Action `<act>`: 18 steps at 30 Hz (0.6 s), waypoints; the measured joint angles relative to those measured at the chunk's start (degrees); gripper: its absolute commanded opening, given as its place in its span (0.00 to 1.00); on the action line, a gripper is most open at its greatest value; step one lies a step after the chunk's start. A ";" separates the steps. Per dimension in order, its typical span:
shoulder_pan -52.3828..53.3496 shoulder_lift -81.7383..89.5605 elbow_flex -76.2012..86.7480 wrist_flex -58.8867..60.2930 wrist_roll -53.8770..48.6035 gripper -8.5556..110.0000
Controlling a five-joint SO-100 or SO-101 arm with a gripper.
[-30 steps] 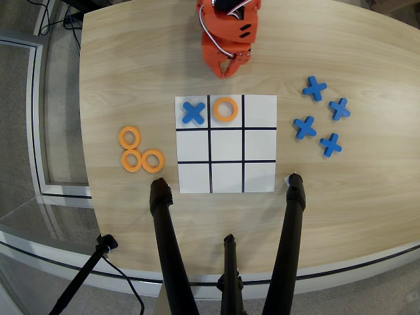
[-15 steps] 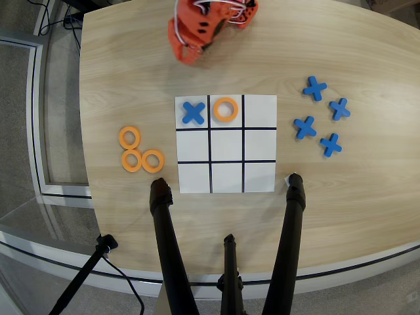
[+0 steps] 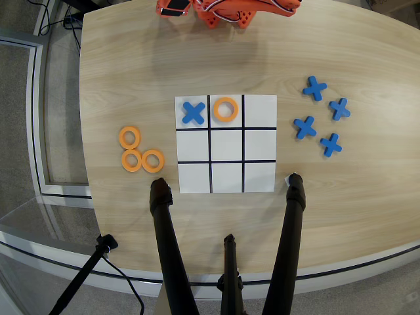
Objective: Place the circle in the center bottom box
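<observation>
Your arm (image 3: 226,10) is bright orange plastic, with blocky printed segments along the top edge of the overhead view. You can see white cables looped over it. Small dark holes dot its shell.

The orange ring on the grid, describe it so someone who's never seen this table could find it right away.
In the overhead view, find the white nine-cell grid sheet in the middle of the wooden table. The ring lies in the middle cell of the row nearest the orange arm, right of the blue X. It is the only ring on the sheet; the other three rings lie on bare wood to the left.
</observation>
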 measured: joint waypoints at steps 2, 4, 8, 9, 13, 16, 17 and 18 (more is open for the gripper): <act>-0.53 0.00 0.00 0.00 0.00 0.07; -1.23 0.00 0.00 0.00 0.00 0.07; -1.05 0.00 0.00 0.00 0.00 0.07; -1.05 0.00 0.00 0.00 0.00 0.07; -1.23 0.00 0.00 0.00 0.00 0.07; -1.23 0.00 0.00 0.00 0.00 0.07; -1.23 0.00 0.00 0.00 0.00 0.07; -1.23 0.00 0.00 0.00 0.00 0.07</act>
